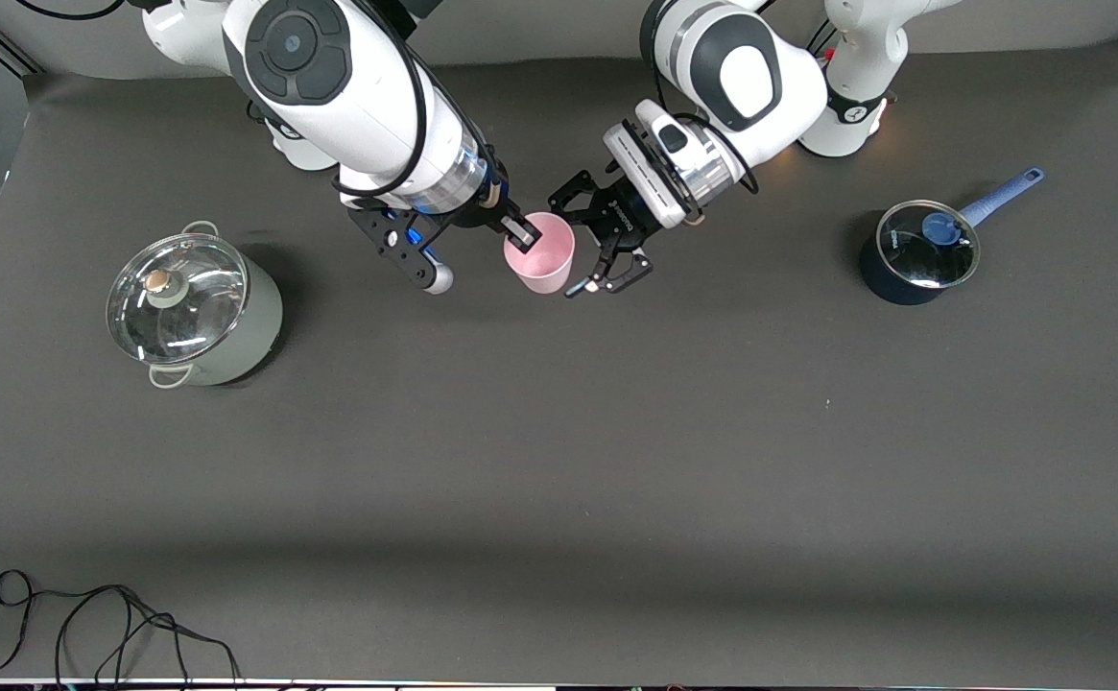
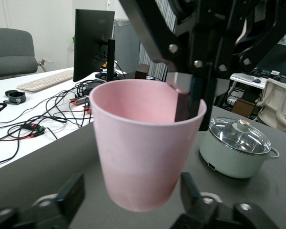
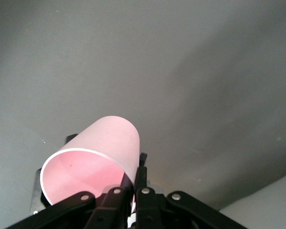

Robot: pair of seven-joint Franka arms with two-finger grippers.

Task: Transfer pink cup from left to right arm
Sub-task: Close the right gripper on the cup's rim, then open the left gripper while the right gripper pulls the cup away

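Observation:
The pink cup [image 1: 544,259] hangs in the air over the middle of the table, roughly upright with its mouth up. My right gripper [image 1: 520,230] is shut on its rim, one finger inside and one outside; the right wrist view shows the cup [image 3: 95,157] pinched at that gripper [image 3: 136,177]. My left gripper [image 1: 575,242] is open, with a finger on each side of the cup's lower body. In the left wrist view the cup [image 2: 143,152] sits between the left gripper's [image 2: 131,187] fingers [image 2: 74,188] with a gap on each side. The right gripper [image 2: 183,102] shows there at the rim.
A pale green pot with a glass lid [image 1: 194,312] stands toward the right arm's end and also shows in the left wrist view [image 2: 236,148]. A dark blue saucepan with a lid and a long handle [image 1: 918,251] stands toward the left arm's end. A black cable [image 1: 88,624] lies at the table's near edge.

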